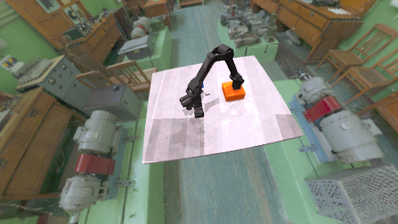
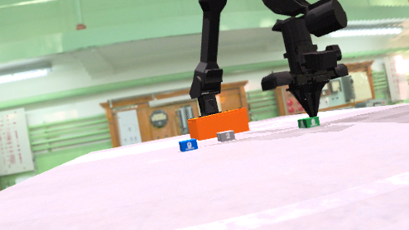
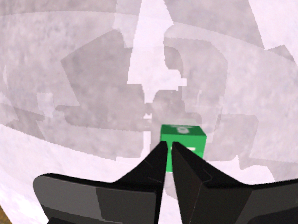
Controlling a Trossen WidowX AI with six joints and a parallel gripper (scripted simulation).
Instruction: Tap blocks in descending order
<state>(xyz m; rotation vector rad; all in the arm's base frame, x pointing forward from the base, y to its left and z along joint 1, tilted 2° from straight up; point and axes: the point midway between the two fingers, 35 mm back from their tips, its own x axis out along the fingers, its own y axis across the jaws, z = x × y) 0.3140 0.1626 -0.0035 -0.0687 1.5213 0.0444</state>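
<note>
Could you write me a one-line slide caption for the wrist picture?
The closed gripper points down at a small green block on a pale, shadow-streaked table.
</note>
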